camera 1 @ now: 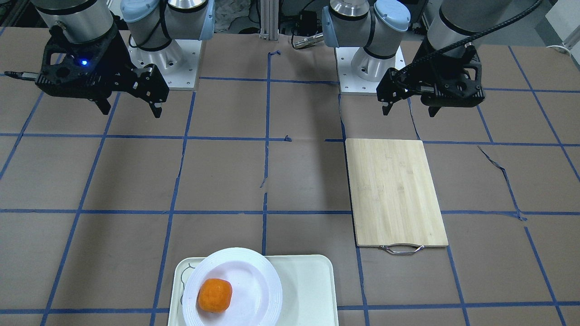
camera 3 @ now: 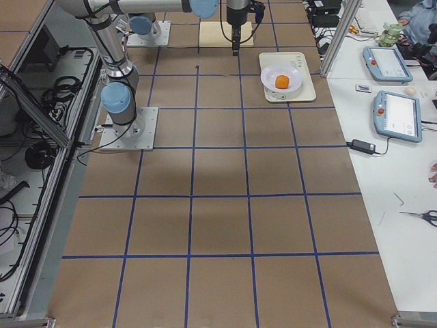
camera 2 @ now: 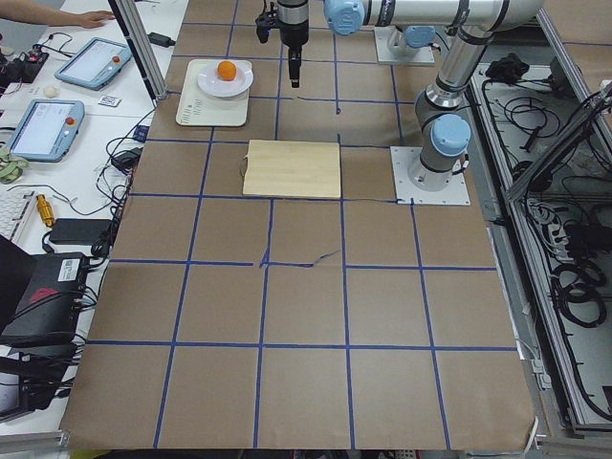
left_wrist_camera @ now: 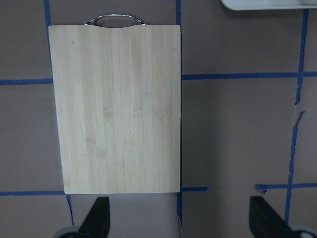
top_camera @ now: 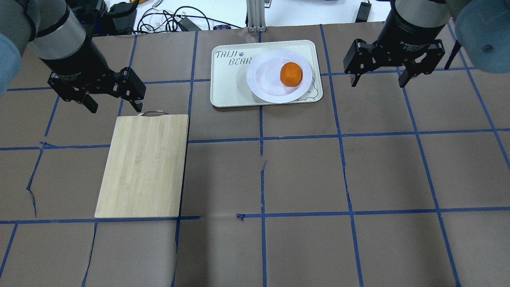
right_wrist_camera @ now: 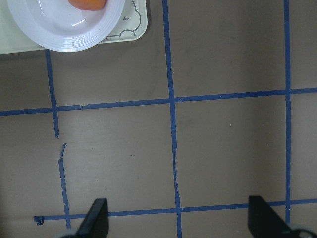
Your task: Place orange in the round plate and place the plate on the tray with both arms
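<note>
As seen overhead, orange: in plate, 3 o'clock of centre.
Plate: on tray, its 3 o'clock half.
Left tool: wide, empty, 9 o'clock of tray.
Right tool: wide, empty, 3 o'clock of tray.

Orange: you've got the orange whole and dimpled, sitting in the plate's sunken centre, toward the robot's right
Round plate: look, the round plate, glossy white with a ridged rim, lies flat on the tray's right part, partly covering the bear drawing
Tray: your tray, pale mint-cream with rounded corners, sits flat at the table's far middle, its left part bare
Left gripper: left gripper hangs well apart from the tray, fingers spread, holding nothing
Right gripper: right gripper hangs near the tray's right end, fingers spread, holding nothing
</note>
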### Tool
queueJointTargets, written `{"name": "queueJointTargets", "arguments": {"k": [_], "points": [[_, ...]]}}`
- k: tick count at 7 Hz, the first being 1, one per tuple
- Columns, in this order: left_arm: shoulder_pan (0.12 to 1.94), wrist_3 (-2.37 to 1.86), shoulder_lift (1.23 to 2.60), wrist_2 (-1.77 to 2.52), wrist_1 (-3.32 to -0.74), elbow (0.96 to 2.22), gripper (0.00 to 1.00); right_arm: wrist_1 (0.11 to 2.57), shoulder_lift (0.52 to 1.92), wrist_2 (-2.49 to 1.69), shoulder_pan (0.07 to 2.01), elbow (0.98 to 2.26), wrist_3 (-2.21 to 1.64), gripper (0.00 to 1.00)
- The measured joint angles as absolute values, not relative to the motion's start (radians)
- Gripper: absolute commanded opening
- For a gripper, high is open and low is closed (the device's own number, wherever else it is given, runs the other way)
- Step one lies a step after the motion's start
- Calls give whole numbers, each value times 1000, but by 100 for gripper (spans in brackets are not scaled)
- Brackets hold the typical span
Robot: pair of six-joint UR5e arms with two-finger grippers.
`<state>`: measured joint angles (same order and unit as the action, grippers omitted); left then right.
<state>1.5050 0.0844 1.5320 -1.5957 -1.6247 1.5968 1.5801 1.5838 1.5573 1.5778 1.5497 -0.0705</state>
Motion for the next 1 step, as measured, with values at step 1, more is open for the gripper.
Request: {"name": "queueJointTargets", "arguments": {"k": [1], "points": [[1506,84,1531,-1601,-1624,1597,100,1581,1584,1558,1580,1549,-73,100]]}}
